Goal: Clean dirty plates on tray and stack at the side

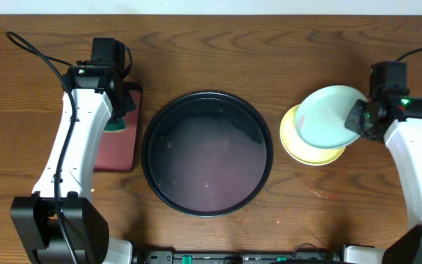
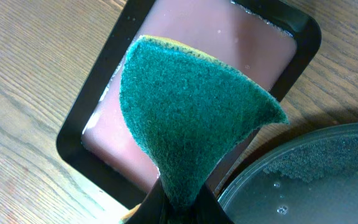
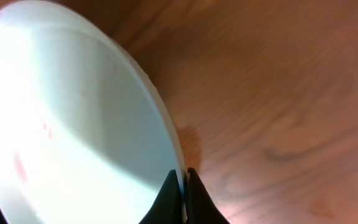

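Your right tool (image 3: 183, 180) pinches the rim of a mint plate (image 3: 67, 118), its fingers pressed together on the edge. The plate hangs tilted, with faint red specks on its face. Below it and partly covered, a yellow plate (image 1: 302, 150) lies on the surface (image 1: 218, 51). Your left tool (image 2: 178, 202) is clamped on a sponge (image 2: 191, 112), which hangs over the red tray (image 2: 229, 50). The black tray (image 1: 211, 169), wet and bubbled, lies between the two tools, just beside the red tray.
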